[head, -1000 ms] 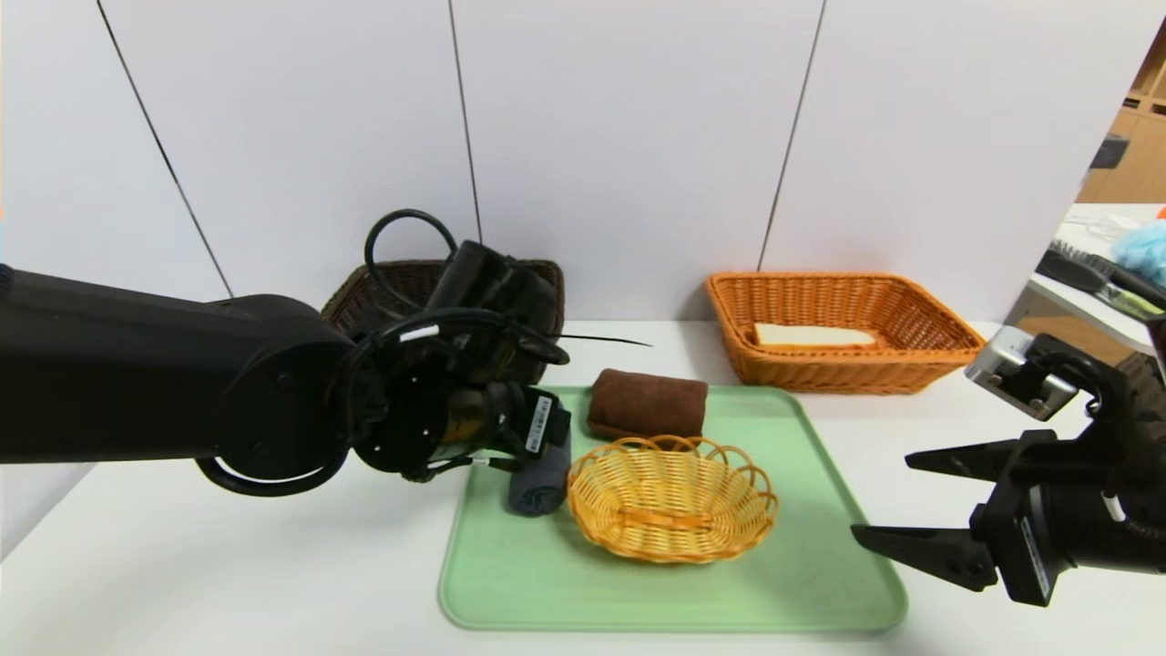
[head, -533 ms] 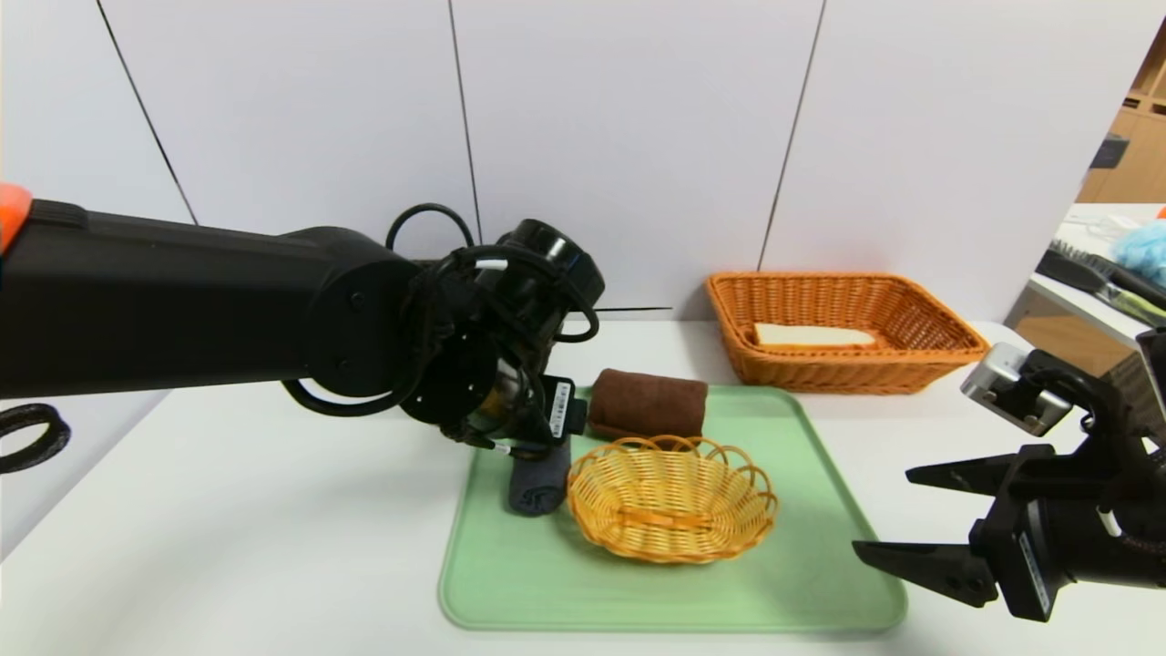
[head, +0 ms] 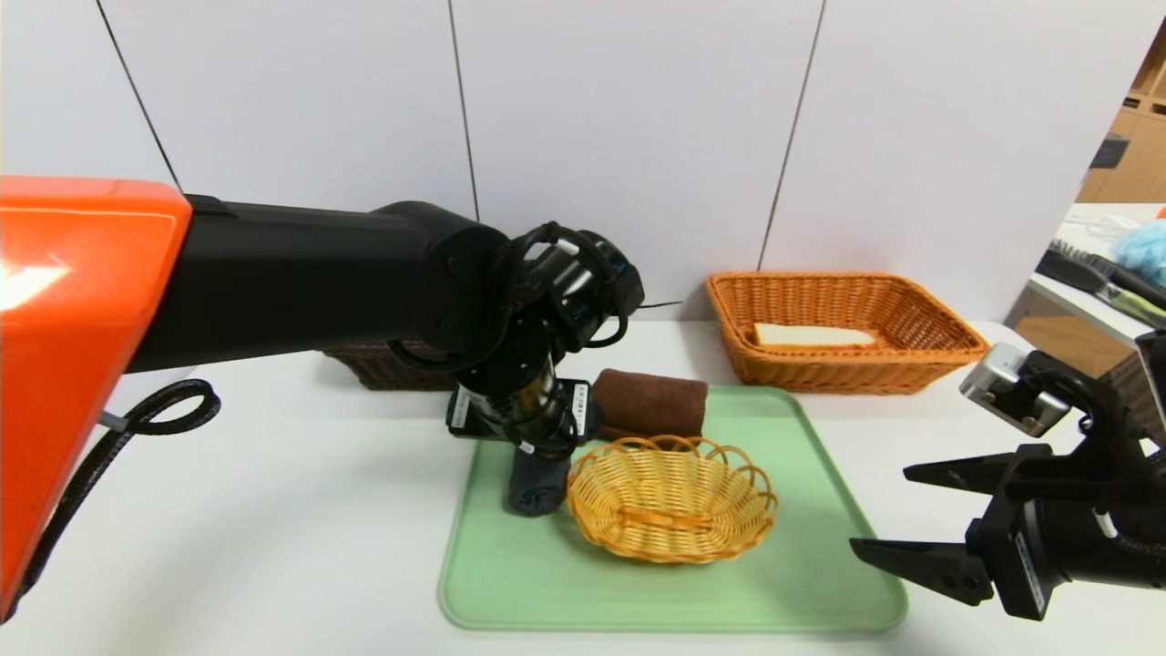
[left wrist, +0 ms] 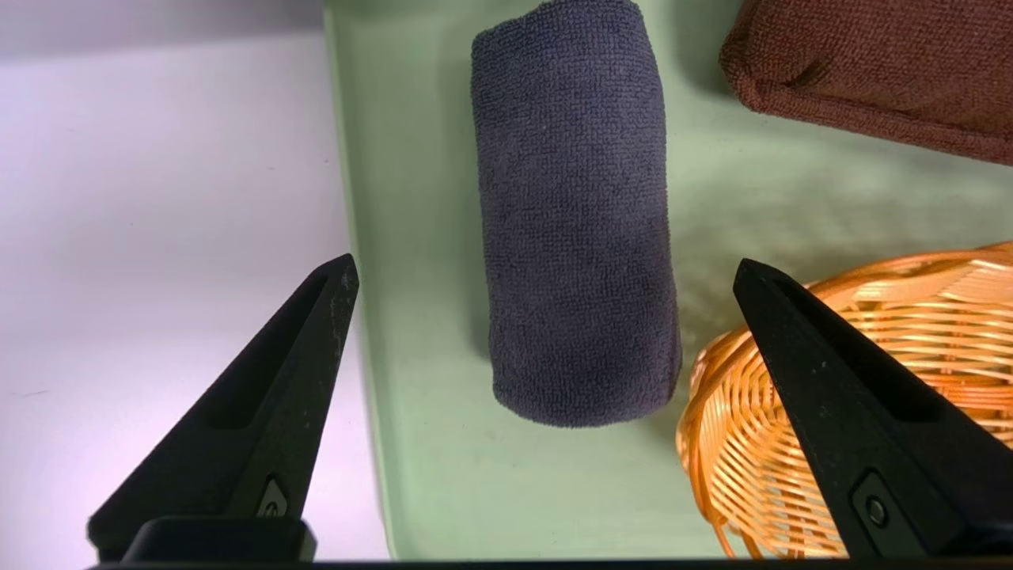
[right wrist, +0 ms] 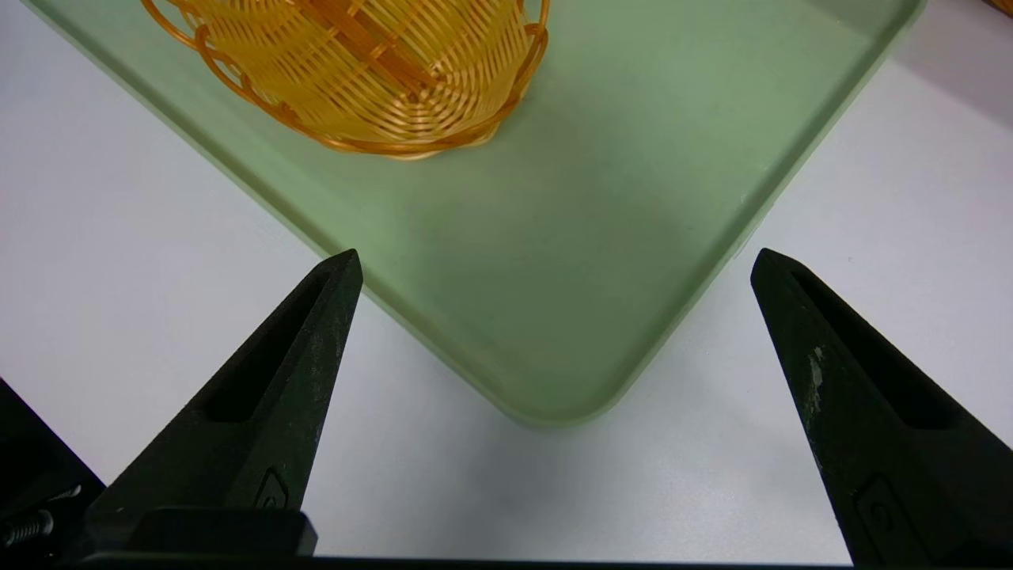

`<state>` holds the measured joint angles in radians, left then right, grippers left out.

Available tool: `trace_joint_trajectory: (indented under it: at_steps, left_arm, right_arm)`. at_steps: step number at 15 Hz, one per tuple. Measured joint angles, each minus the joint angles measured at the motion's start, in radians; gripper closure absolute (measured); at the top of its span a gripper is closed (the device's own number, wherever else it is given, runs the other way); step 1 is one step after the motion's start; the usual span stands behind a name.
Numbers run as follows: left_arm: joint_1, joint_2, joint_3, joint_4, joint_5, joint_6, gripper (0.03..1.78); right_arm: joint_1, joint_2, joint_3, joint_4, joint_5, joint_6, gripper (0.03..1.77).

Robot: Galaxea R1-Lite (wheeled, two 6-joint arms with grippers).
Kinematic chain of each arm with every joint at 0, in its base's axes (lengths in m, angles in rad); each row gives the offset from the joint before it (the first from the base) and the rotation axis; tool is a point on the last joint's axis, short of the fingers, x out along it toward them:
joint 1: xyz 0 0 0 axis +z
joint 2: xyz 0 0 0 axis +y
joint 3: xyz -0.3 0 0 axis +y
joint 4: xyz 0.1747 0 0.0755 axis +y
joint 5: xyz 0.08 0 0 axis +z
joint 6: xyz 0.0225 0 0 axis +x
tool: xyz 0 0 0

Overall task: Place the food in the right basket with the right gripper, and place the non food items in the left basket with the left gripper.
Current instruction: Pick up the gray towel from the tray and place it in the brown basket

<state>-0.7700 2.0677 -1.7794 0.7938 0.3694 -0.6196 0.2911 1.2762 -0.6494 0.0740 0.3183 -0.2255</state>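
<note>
Right basket [head: 847, 374], orange wicker, sloped sides, had a white bread slice with a brown crust [head: 811, 337] in it. Left basket [head: 392, 366], dark brown weave, sat beyond the left gripper [left wrist: 546, 269], mostly behind its arm; couldn't tell what was inside. Small oval basket [head: 672, 510], yellow wicker, looped rim, stood on the green tray [head: 674, 601] just beside the gray towel, partly behind one left finger in the wrist view

Left gripper was over the tray, fingers wide apart, nothing between the pads. Gray towel [left wrist: 578, 229] lay below and ahead of it, lined up with the gap; brown towel [head: 649, 404] farther ahead, off toward the right arm. Right gripper [head: 879, 512] hung by the tray's near right corner, fingers spread, holding nothing

Both towels rolled, terry texture; tray smooth, rounded corners
</note>
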Motion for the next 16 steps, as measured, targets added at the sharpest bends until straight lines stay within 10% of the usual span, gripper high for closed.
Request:
trace_joint_trajectory:
  at_steps: [16]
  left_arm:
    - [-0.003, 0.109, -0.069, 0.0, -0.002, -0.021, 0.12]
  right_arm:
    - [0.003, -0.004, 0.007, -0.003, 0.0, -0.006, 0.1]
